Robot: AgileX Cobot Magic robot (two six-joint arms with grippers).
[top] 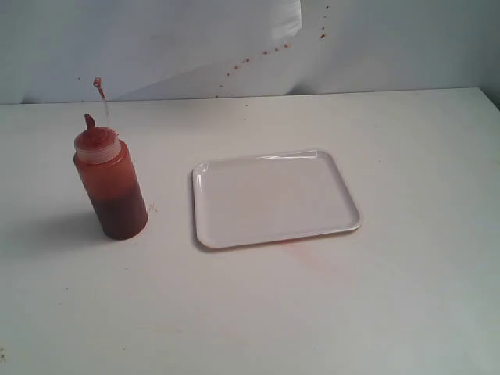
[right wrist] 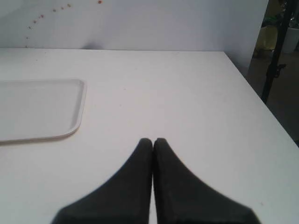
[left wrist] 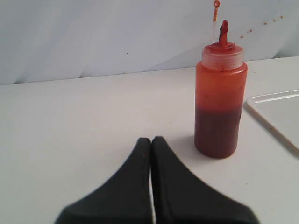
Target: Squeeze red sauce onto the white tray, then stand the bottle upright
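You had the left gripper (left wrist: 151,140) with its fingers pressed tip to tip, apart from the bottle (left wrist: 220,93). The bottle stood upright on the table (top: 312,312) ahead of that gripper. Your right gripper (right wrist: 153,141) likewise had its fingers closed against each other, low over the table. The white tray (top: 277,199) lay flat, with the bottle standing near its left side in the exterior view, not touching it. The red sauce (top: 121,211) sat darkest in the bottle's lower part. The tethered tip cap stood off the nozzle.

Exterior view: high, angled down on the table (top: 406,312), bottle (top: 111,187) left, tray (top: 273,195) centre.
Left wrist view: low, facing the nearby bottle and wall (left wrist: 93,37).
Right wrist view: low, facing the wall.
Shared: tray, in all three.
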